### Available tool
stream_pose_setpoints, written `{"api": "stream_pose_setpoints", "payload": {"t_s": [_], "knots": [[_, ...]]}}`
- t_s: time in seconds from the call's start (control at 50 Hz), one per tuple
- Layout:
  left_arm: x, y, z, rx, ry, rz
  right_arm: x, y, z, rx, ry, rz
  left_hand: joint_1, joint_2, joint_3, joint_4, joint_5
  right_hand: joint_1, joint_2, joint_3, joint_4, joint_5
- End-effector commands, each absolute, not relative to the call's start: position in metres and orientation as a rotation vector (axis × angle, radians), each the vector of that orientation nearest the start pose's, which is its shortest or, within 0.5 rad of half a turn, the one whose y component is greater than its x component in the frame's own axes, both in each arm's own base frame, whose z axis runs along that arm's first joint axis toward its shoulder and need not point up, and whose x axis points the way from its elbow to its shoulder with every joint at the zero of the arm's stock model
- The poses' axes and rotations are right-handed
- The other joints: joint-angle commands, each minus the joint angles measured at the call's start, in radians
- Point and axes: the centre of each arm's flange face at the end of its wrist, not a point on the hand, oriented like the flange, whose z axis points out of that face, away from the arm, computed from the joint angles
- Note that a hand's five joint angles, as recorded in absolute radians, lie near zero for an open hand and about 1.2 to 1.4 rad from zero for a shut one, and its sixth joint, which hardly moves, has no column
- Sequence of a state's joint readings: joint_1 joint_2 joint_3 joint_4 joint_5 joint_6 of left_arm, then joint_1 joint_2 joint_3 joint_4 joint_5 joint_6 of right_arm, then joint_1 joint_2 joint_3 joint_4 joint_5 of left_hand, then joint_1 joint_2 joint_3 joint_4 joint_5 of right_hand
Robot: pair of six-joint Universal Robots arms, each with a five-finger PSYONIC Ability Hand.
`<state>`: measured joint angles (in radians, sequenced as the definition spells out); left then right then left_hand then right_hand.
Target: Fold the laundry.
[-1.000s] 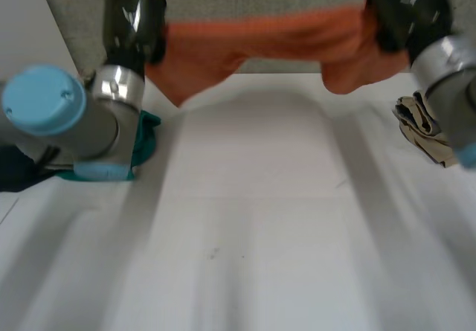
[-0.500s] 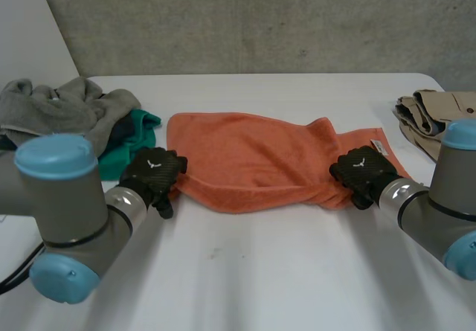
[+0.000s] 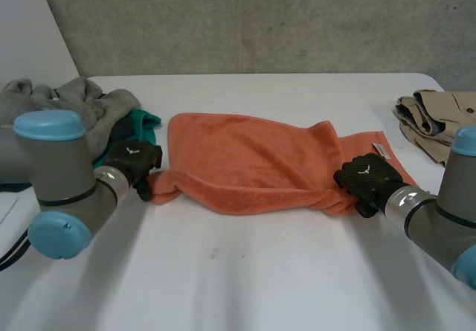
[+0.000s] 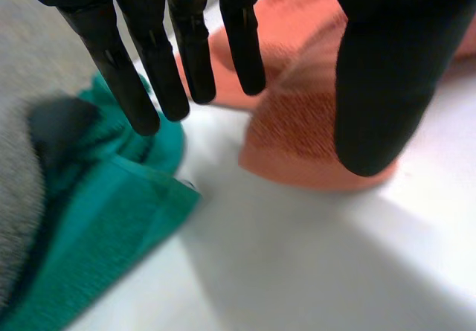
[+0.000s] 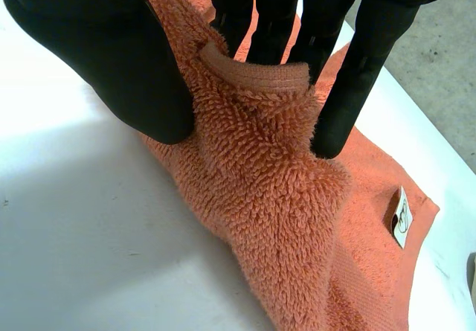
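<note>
While towel lies crumpled on table, right end is pinched by right hand; left hand is held straight-fingered, empty, beside left corner. Corner best gripped, edges levelled.

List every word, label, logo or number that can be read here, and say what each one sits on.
No text here can be read.
The white tag at the edge of the orange towel: dark print, too small to read.
Back of the left hand: a small white mark, too small to read.
Back of the right hand: the same kind of white mark, too small to read.
</note>
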<state>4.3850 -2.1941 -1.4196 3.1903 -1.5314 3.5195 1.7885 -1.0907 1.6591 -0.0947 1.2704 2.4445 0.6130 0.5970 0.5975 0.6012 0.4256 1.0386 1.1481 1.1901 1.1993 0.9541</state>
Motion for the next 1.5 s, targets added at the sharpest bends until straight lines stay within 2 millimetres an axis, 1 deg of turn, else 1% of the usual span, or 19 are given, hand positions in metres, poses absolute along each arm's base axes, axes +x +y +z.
{"api": "stream_pose_setpoints", "payload": {"t_s": [0.02, 0.04, 0.06, 0.1, 0.14, 0.18, 0.26, 0.38, 0.44, 0.68, 0.88, 0.96, 0.98, 1.08, 1.2, 1.24, 1.36, 1.44, 1.5], "knots": [[-0.258, -0.32, 0.121, 0.988, 2.542, -1.601, 0.226, -0.292, 0.14, -1.372, 2.274, -1.681, 0.609, 0.625, 0.625, 0.621, 0.622, 0.358, 0.248, 0.206, 0.197, 0.268], [-0.26, -0.32, 0.124, 0.991, 2.537, -1.613, 0.226, -0.293, 0.141, -1.369, 2.275, -1.683, 0.782, 0.798, 0.797, 0.793, 0.794, 0.358, 0.248, 0.206, 0.197, 0.268], [-0.262, -0.319, 0.125, 0.998, 2.534, -1.618, 0.225, -0.293, 0.146, -1.367, 2.271, -1.701, 0.783, 0.799, 0.799, 0.795, 0.796, 0.21, 0.101, 0.059, 0.05, 0.12], [-0.265, -0.317, 0.129, 1.007, 2.525, -1.638, 0.224, -0.294, 0.154, -1.36, 2.268, -1.721, 0.783, 0.799, 0.799, 0.795, 0.796, -0.211, -0.321, -0.363, -0.372, -0.301], [-0.268, -0.314, 0.149, 1.007, 2.484, -1.706, 0.22, -0.294, 0.166, -1.35, 2.271, -1.745, 0.783, 0.799, 0.799, 0.795, 0.796, -0.602, -0.712, -0.754, -0.763, -0.693], [-0.269, -0.31, 0.168, 1.0, 2.444, -1.772, 0.215, -0.298, 0.177, -1.334, 2.281, -1.769, 0.783, 0.799, 0.799, 0.795, 0.796, -0.601, -0.711, -0.753, -0.762, -0.691], [-0.267, -0.303, 0.185, 0.991, 2.411, -1.823, 0.209, -0.302, 0.203, -1.323, 2.297, -1.783, 0.783, 0.799, 0.799, 0.795, 0.796, -0.593, -0.702, -0.744, -0.753, -0.683], [-0.265, -0.294, 0.197, 0.993, 2.392, -1.853, 0.209, -0.306, 0.234, -1.382, 2.297, -1.737, 0.783, 0.799, 0.799, 0.795, 0.796, -0.584, -0.693, -0.735, -0.744, -0.674], [-0.263, -0.291, 0.197, 0.994, 2.396, -1.844, 0.213, -0.305, 0.24, -1.529, 2.231, -1.708, 0.783, 0.799, 0.799, 0.795, 0.796, -0.584, -0.693, -0.735, -0.744, -0.674], [-0.26, -0.285, 0.195, 0.997, 2.409, -1.827, 0.233, -0.311, 0.198, -2.087, 1.838, -1.591, 0.783, 0.799, 0.799, 0.795, 0.796, -0.584, -0.693, -0.735, -0.744, -0.674], [-0.26, -0.285, 0.197, 0.994, 2.4, -1.841, 0.236, -0.333, 0.157, -2.211, 1.797, -1.506, 0.783, 0.799, 0.799, 0.795, 0.796, -0.534, -0.644, -0.685, -0.695, -0.624], [-0.26, -0.286, 0.203, 0.978, 2.373, -1.881, 0.236, -0.342, 0.154, -2.204, 1.81, -1.524, 0.783, 0.799, 0.799, 0.795, 0.796, 0.151, 0.042, 0.0, -0.01, 0.061], [-0.26, -0.287, 0.205, 0.973, 2.365, -1.893, 0.235, -0.346, 0.16, -2.193, 1.827, -1.551, 0.783, 0.799, 0.799, 0.795, 0.796, 0.356, 0.246, 0.204, 0.195, 0.266], [-0.256, -0.286, 0.228, 0.934, 2.303, -1.97, 0.231, -0.353, 0.184, -2.06, 1.917, -1.636, 0.783, 0.799, 0.799, 0.795, 0.796, 0.358, 0.248, 0.206, 0.197, 0.268], [-0.247, -0.274, 0.284, 0.864, 2.148, -2.154, 0.193, -0.356, 0.282, -1.648, 2.077, -1.949, 0.783, 0.799, 0.799, 0.795, 0.796, 0.358, 0.248, 0.206, 0.197, 0.268], [-0.24, -0.266, 0.308, 0.826, 2.075, -2.225, 0.181, -0.353, 0.303, -1.568, 2.097, -2.021, 0.783, 0.799, 0.799, 0.795, 0.796, 0.358, 0.248, 0.206, 0.197, 0.268], [-0.224, -0.247, 0.359, 0.734, 1.894, -2.376, 0.136, -0.321, 0.383, -1.429, 2.161, -2.295, 0.783, 0.799, 0.799, 0.795, 0.796, 0.358, 0.248, 0.206, 0.197, 0.268], [-0.212, -0.234, 0.385, 0.677, 1.79, -2.443, 0.116, -0.299, 0.411, -1.379, 2.227, -2.349, 0.783, 0.799, 0.799, 0.795, 0.796, 0.358, 0.248, 0.206, 0.197, 0.268], [-0.208, -0.232, 0.391, 0.662, 1.773, -2.443, 0.109, -0.291, 0.415, -1.352, 2.286, -2.316, 0.783, 0.799, 0.799, 0.795, 0.796, 0.358, 0.248, 0.206, 0.197, 0.268]]}}
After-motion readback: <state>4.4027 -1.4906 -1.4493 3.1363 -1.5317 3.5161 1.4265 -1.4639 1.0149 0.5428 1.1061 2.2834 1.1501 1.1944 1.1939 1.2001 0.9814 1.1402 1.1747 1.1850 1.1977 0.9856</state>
